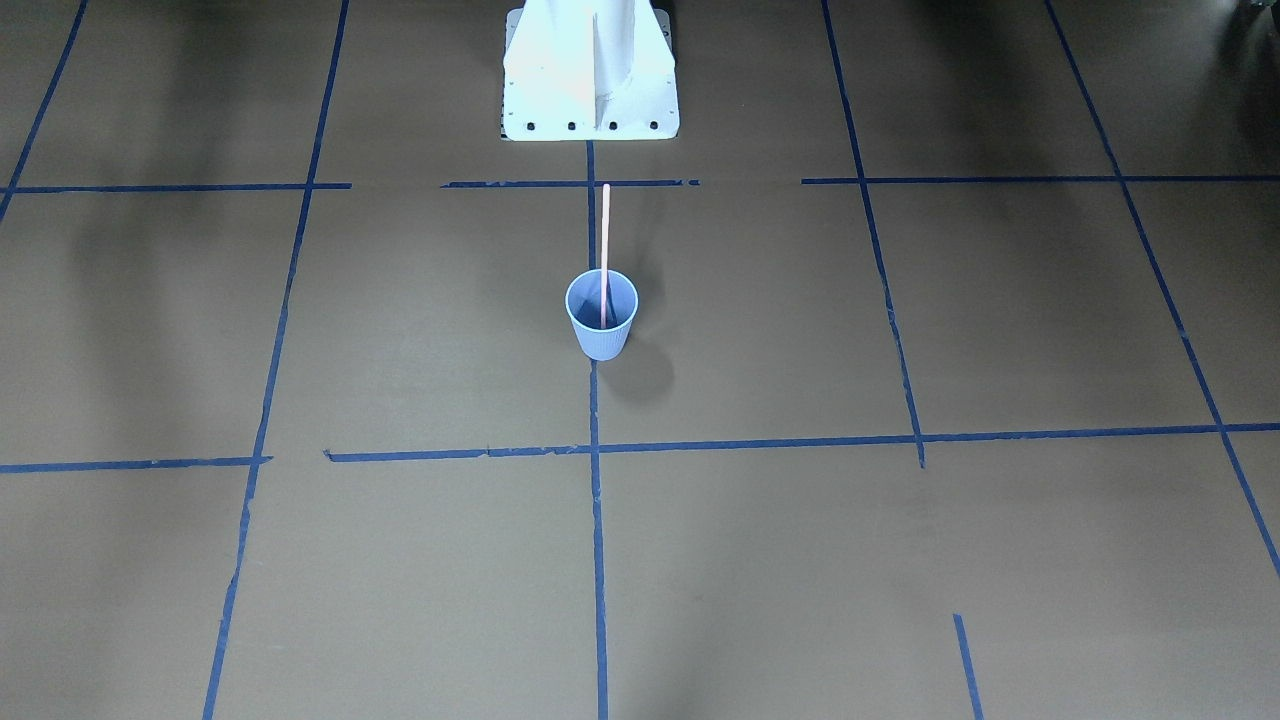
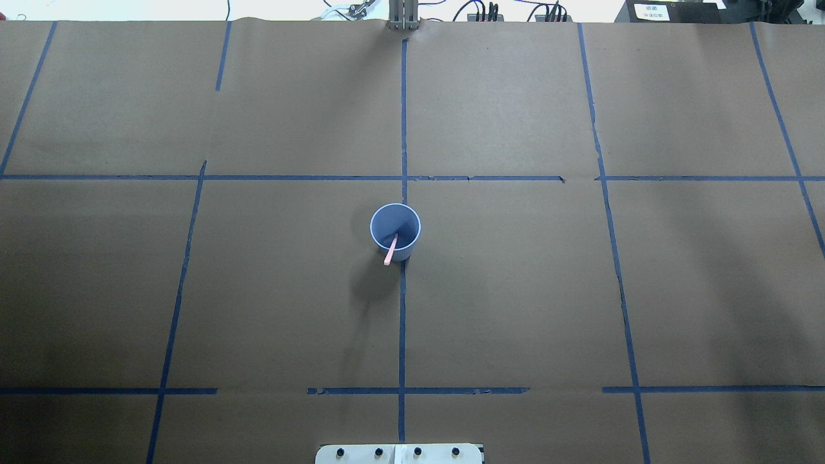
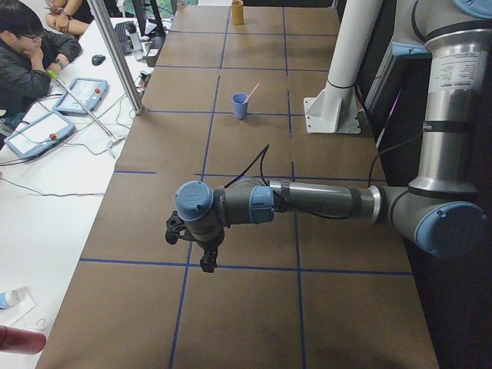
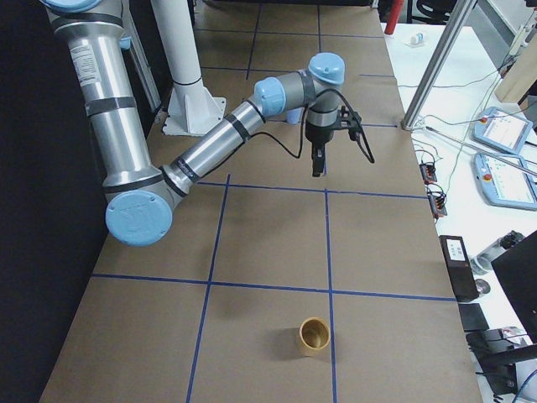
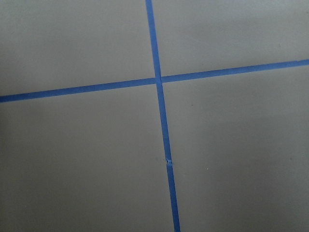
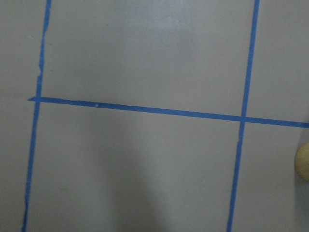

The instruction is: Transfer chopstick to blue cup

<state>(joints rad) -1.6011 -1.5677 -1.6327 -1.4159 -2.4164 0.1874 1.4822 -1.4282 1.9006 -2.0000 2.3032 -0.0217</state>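
Note:
The blue cup (image 1: pixel 600 342) stands upright at the middle of the table on a blue tape line. The pink-orange chopstick (image 1: pixel 605 235) stands inside it, leaning on the rim toward the robot's base. Both also show in the overhead view, the cup (image 2: pixel 399 219) and the chopstick (image 2: pixel 391 250), and small in the exterior left view (image 3: pixel 241 105). My left gripper (image 3: pixel 206 257) hangs above the table far from the cup, toward the table's left end. My right gripper (image 4: pixel 317 164) hangs above the table toward the right end. Both are open.
A tan cup (image 4: pixel 315 336) stands near the table's right end and shows at the right wrist view's edge (image 6: pixel 304 162). The white robot base (image 1: pixel 590 80) sits at the table's near edge. A metal post (image 3: pixel 115 54) and seated operators (image 3: pixel 31 54) are along the far side.

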